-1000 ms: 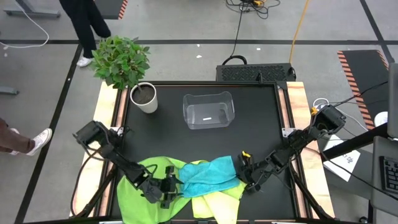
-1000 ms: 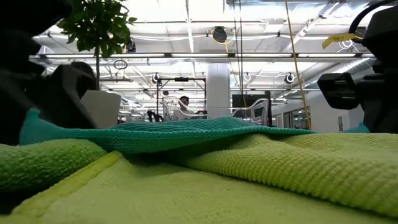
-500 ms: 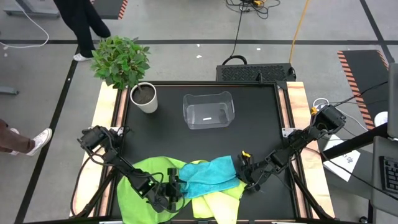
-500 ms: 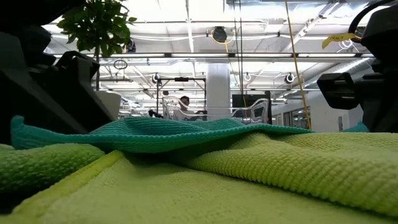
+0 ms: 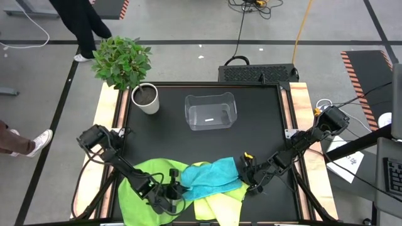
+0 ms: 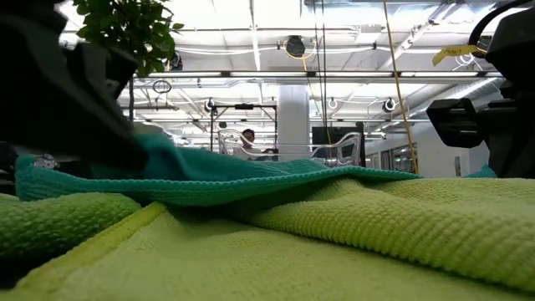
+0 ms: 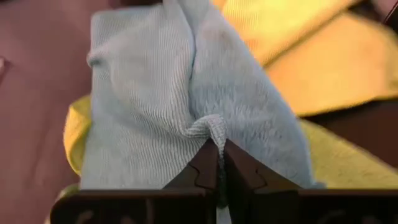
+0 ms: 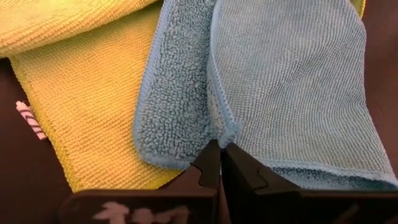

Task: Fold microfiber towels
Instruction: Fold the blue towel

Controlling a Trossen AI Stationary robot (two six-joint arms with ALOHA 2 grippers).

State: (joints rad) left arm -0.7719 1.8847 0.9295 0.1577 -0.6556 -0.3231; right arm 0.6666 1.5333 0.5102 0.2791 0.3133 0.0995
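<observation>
left wrist view — left gripper pinches turquoise towel edge.

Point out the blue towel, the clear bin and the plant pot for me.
blue towel [image 5: 213, 174]: high view, middle of the cloth, on top of the green ones.
clear bin [image 5: 210, 99]: high view, far rim.
plant pot [image 5: 148, 103]: high view, white side wall below the soil.

1. A clear plastic bin sits on my black table, toward its far edge.
2. A potted plant stands at the far-left corner.
3. A person's shoe shows on the floor beside the table.
</observation>
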